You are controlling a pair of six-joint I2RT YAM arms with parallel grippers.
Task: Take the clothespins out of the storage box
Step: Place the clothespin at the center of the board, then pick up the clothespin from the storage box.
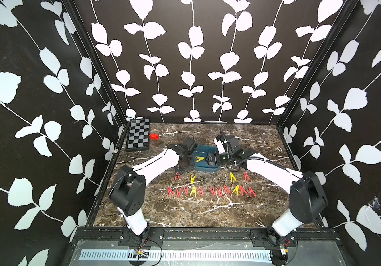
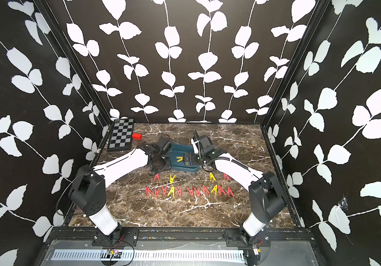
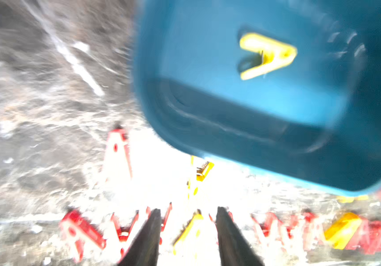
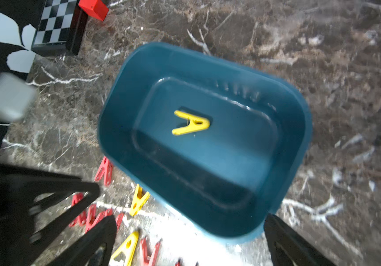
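Bench (image 1: 208,214), middle: storage box (image 4: 125,92). Right fingers (image 4: 284,244), spread wide, are held above the box. Left fingers (image 3: 148,237), parted and empty, are held outside its end toward the bench's left edge. One yellow clothespin (image 4: 191,124) is seen mid-floor, long axis roughly along the box, nearer the right fingers.

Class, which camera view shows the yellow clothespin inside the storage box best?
The right wrist view: the yellow clothespin lies sharp and whole in the storage box. The left wrist view shows it blurred; both top views show it small.

One yellow clothespin (image 4: 191,123) in teal box (image 4: 120,119)
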